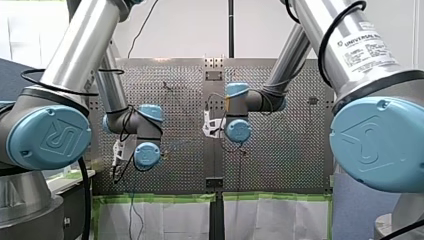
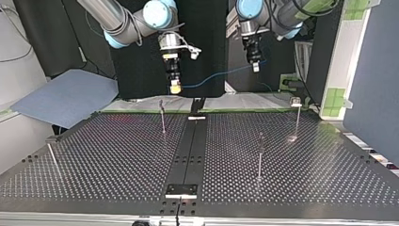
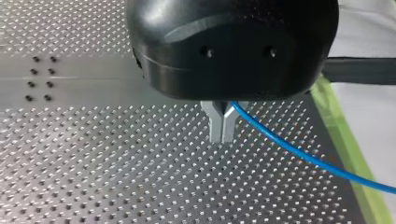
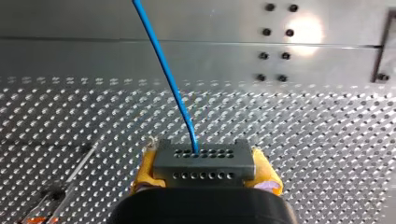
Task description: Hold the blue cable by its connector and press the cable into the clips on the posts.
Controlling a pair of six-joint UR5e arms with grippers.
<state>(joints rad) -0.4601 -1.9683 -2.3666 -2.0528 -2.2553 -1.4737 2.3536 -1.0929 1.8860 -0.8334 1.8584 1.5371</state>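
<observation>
Currently, a thin blue cable (image 4: pixel 165 70) is being gripped at two places along its length. Its grey, rectangular connector block (image 4: pixel 204 162), pierced by two rows of small holes, is being clamped by my right gripper (image 2: pixel 175 86). The yellow pads (image 4: pixel 145 164) are being pressed against the block's two short sides, spread only as wide as the block. The cable is being led out of one hole in the upper row, straight ahead of that gripper. Farther along, the cable is being pinched by my left gripper (image 3: pixel 222 137). Its two narrow metal fingers (image 3: pixel 215 122) are being held closed together, with the blue line running out beside them and away to one side. Between the two grippers the cable is being carried through the air in a shallow, slightly sagging span. Below and ahead of both grippers, slim upright metal posts (image 2: pixel 260 157) are being borne by the perforated black table (image 2: pixel 117 155), well apart from the cable.
</observation>
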